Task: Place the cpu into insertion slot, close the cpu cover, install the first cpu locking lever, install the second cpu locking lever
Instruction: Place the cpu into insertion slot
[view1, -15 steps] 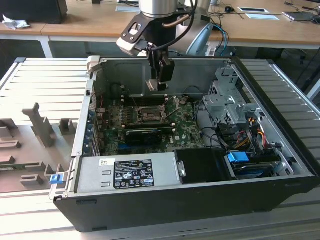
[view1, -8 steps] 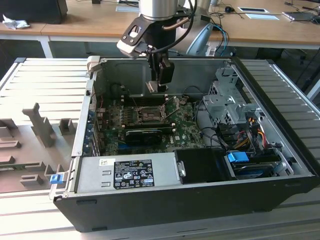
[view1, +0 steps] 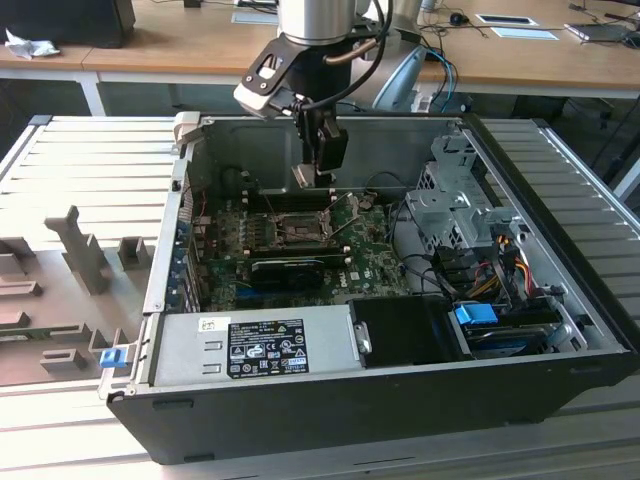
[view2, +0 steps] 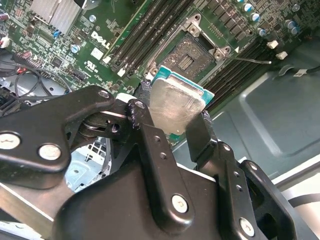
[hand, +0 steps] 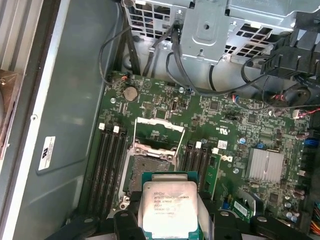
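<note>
Silver cpu (view2: 175, 102) half-hidden between fingers (view2: 199, 136)

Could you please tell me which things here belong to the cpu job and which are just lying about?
Job: cpu, held in the gripper; insertion slot, empty; cpu cover, raised.
Lying about: power supply; drive cage; silver heatsink; grey fixtures outside the case.

Both wrist views above insertion slot (view2: 192, 55) (hand: 150, 164)
</note>
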